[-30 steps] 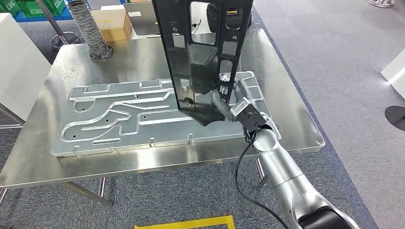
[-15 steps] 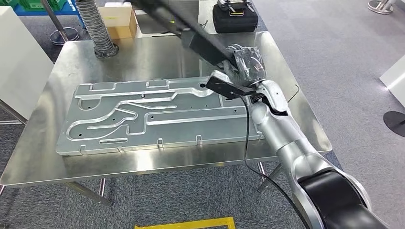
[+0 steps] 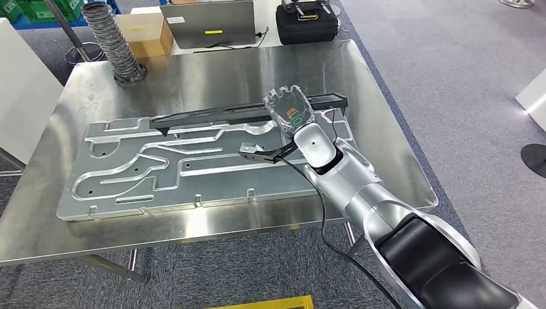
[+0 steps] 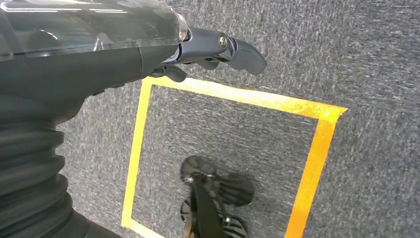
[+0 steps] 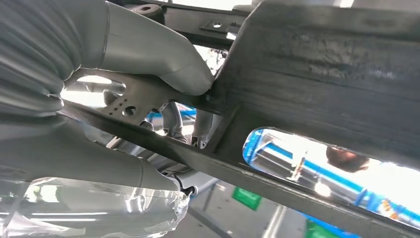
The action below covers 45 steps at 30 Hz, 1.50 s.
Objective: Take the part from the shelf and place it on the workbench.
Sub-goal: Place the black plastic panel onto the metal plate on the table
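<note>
Right hand [image 3: 291, 111] sits over the workbench [image 3: 386, 116], right of centre, fingers closed round the black part [image 3: 212, 117]. The right wrist view confirms the grip: thumb [image 5: 163, 54] pressed on one face of the black frame [image 5: 317, 74], darker fingers behind it, so the part is clamped, not merely resting on the palm.

The part is a long, flat black frame with cut-outs. Its length is nearly level, running from the hand toward 9 o'clock across the far half of the grey metal plate [image 3: 161, 167]. One short end sticks out past the hand toward 3 o'clock. Seen edge-on from the head view, so I cannot tell whether it touches the plate or hangs just above it. Judgement: held tipped up on its long edge for now, to be turned flat because the plate's raised ribs look like the seat for it; a level approach lets it settle evenly.

The hand grips near one end, not the middle. That leaves the long free end unsupported, likely to droop or swing, so release should wait for contact along its length.

Left hand [image 4: 208, 49] hangs beside the body over grey carpet with a yellow tape square [image 4: 317, 148]. Fingers loosely curled, nothing in them.

Far edge of the bench, 12 o'clock: a laptop [image 3: 206, 24], a black case [image 3: 308, 24], a cardboard box [image 3: 143, 32]. A ribbed hose [image 3: 109, 38] stands at 11 o'clock.

Task stage, by my reading: part is at the bench, turning it flat, setting it down and letting go remain.
</note>
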Tool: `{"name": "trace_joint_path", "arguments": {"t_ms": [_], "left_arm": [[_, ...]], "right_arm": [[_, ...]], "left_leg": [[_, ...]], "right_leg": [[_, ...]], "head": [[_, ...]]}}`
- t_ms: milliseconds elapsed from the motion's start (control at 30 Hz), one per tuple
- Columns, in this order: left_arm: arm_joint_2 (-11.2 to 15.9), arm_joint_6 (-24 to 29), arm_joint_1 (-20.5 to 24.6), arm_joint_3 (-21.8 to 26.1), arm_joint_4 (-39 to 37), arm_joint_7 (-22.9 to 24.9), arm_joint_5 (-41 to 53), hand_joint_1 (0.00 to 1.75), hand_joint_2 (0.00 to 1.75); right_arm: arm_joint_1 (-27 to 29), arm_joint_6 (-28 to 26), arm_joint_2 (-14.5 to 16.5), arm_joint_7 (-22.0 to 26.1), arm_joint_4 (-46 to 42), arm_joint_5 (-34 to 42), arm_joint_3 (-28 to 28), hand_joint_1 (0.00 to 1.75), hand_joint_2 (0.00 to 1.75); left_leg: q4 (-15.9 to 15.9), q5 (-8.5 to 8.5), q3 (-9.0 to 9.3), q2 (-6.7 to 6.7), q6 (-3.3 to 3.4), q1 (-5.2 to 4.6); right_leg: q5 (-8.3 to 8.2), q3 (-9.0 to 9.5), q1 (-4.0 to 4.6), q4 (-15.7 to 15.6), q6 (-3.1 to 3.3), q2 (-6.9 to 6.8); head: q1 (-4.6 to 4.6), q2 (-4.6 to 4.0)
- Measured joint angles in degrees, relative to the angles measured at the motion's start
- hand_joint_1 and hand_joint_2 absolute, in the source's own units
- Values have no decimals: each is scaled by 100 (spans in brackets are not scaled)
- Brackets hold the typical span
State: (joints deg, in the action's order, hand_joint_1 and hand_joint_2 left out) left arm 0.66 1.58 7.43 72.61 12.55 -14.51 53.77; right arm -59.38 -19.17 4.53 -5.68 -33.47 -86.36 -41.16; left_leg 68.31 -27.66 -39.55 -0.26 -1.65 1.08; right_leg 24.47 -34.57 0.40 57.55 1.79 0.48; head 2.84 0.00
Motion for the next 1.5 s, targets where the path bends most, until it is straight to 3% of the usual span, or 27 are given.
{"name": "trace_joint_path", "arguments": {"t_ms": [67,100,233,300,367,400,433,467,533,600,667,767,867,933,967,1067,1133,1200,1267,1333,1400,1433,1467,1500], "left_arm": [[-1,3,-1,0,0,-4,-16,0,175],[-3,3,-1,0,0,-10,-22,0,175],[-22,-2,-10,0,0,-38,-23,0,175],[-33,-11,-3,0,0,-45,-9,0,175],[-35,-19,6,-1,0,-48,14,0,175],[-36,-21,7,-3,0,-45,27,0,175],[-39,-21,9,-5,0,-41,37,0,175],[-42,-21,10,-8,0,-37,43,0,175],[-52,-20,19,-26,0,-30,54,0,175],[-62,-20,38,-52,0,-27,63,0,175],[-66,-15,50,-75,0,-21,67,0,175],[-74,-3,57,-94,0,-13,65,0,175],[-82,4,60,-98,0,-16,57,0,175],[-83,8,48,-99,0,-26,54,0,175],[-83,8,42,-99,0,-33,54,0,175],[-80,3,41,-102,0,-84,58,0,175],[-79,2,46,-108,0,-140,67,0,175],[-80,8,42,-120,0,-209,72,0,175],[-83,4,43,-131,0,-271,73,0,175],[-86,-12,49,-136,0,-312,68,0,175],[-85,-22,46,-136,0,-336,55,0,175],[-85,-23,42,-136,0,-342,51,0,175],[-85,-21,40,-136,0,-343,57,0,175],[-86,-15,39,-137,0,-343,68,0,131]], "right_arm": [[-6,16,83,-16,87,-35,-57,175,175],[-10,12,123,-8,133,-39,-74,175,175],[3,-80,215,70,302,-30,-93,175,175],[15,-170,225,106,366,-12,-94,175,175],[58,-253,224,131,433,17,-94,175,175],[98,-277,223,145,470,35,-94,175,175],[144,-297,221,160,508,58,-94,175,175],[184,-317,218,175,541,80,-93,175,175],[227,-374,216,203,594,122,-84,175,175],[241,-442,216,221,644,147,-70,175,175],[273,-480,214,231,701,172,-58,175,175],[314,-515,216,255,775,213,-33,175,175],[363,-569,237,308,845,242,0,175,175],[433,-582,245,344,898,267,24,175,175],[466,-596,247,367,923,283,39,175,175],[520,-675,261,437,982,327,94,175,175],[539,-720,264,468,1008,338,120,175,175],[567,-757,265,503,1031,330,150,175,175],[588,-777,267,546,1049,322,194,87,87],[607,-782,267,593,1063,323,232,0,0],[661,-785,267,636,1083,326,255,0,0],[694,-787,267,654,1097,329,264,0,0],[719,-788,267,671,1109,332,272,0,0],[731,-789,267,687,1117,336,280,0,0]], "left_leg": [[-738,330,320,-3,52,-22],[-934,380,407,-4,75,-35],[-1042,376,448,-6,173,-20],[-1072,385,468,-4,224,2],[-1072,377,472,-3,250,1],[-1071,372,476,-4,252,1],[-1069,366,482,-5,251,1],[-1064,358,491,-7,244,1],[-1048,332,508,-10,218,1],[-1028,306,503,-9,174,-15],[-1031,295,501,-7,119,-30],[-902,176,466,0,31,-21],[59,-304,26,4,-26,-8],[546,-416,-231,4,-47,-3],[489,-314,-218,5,-51,1],[-569,224,268,6,-20,3],[-950,310,449,0,37,-12],[-973,303,460,-5,110,-20],[-1006,327,476,-2,184,-7],[-1027,344,485,3,235,3],[-1025,344,482,3,251,1],[-1023,343,483,2,252,0],[-1020,342,484,-2,252,0],[-1017,340,488,-5,249,-1]], "right_leg": [[47,23,26,29,-31,5],[59,20,36,41,-52,7],[132,-19,34,113,-162,0],[383,-216,14,546,-229,-8],[706,-614,-22,1330,-276,-12],[777,-780,-41,1624,-292,-13],[739,-855,-58,1720,-301,-15],[594,-814,-71,1577,-301,-17],[173,-478,-76,795,-272,-24],[-44,-210,-48,190,-225,-31],[-47,-164,-16,80,-181,-25],[-66,-122,-51,24,-95,-21],[-61,-88,-56,-3,-29,-31],[-49,-76,-47,1,-19,-32],[-41,-67,-47,5,-22,-30],[11,-46,-44,58,-72,-9],[30,-61,-26,89,-125,8],[26,-66,-20,86,-183,18],[124,-107,-34,206,-249,10],[432,-344,-57,739,-308,-4],[743,-705,-73,1500,-342,-12],[777,-813,-78,1711,-348,-14],[703,-817,-79,1701,-344,-16],[538,-706,-77,1460,-327,-16]], "head": [[0,0],[0,0],[1,0],[0,0],[0,0],[0,0],[0,0],[0,0],[0,0],[0,0],[0,0],[0,0],[0,0],[0,0],[0,0],[0,0],[0,0],[0,0],[0,0],[0,0],[0,0],[0,0],[0,0],[0,0]]}}
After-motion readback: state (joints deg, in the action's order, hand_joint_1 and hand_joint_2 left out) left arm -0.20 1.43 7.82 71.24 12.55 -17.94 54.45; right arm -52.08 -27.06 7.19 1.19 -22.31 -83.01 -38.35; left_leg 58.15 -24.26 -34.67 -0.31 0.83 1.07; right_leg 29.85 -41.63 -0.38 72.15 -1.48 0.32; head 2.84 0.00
